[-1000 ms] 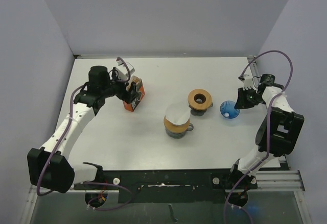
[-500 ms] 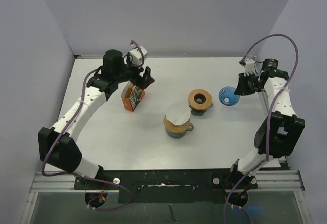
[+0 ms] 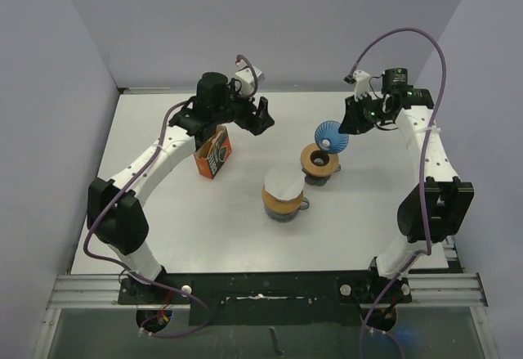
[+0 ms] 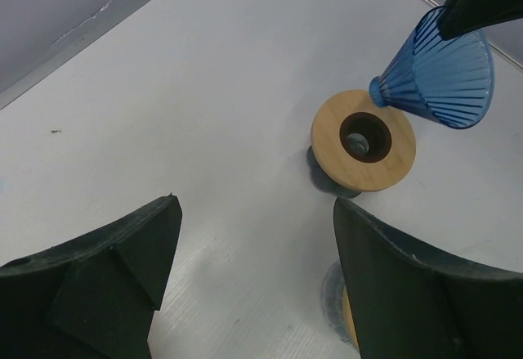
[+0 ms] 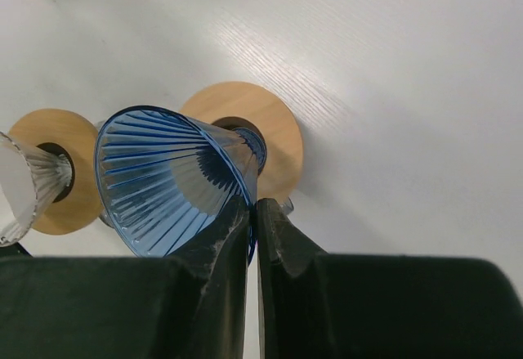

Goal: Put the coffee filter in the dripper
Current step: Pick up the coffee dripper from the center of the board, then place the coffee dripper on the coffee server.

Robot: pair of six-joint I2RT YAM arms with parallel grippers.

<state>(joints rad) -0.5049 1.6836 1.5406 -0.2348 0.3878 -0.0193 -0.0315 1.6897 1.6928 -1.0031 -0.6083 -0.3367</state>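
Over the right-hand stand, the dripper is held but not yet seated.
The blue dripper (image 5: 167, 171) is pinched by its rim in the nearly closed jaws of the right gripper (image 5: 252, 216), tilted, its tip just above the wooden-ringed stand (image 3: 319, 161). The left gripper (image 4: 255, 222) is spread wide, with nothing held. A second, clear dripper sits on the nearer stand (image 3: 283, 205). Next, the dripper must be levelled and seated, then the filter fetched.
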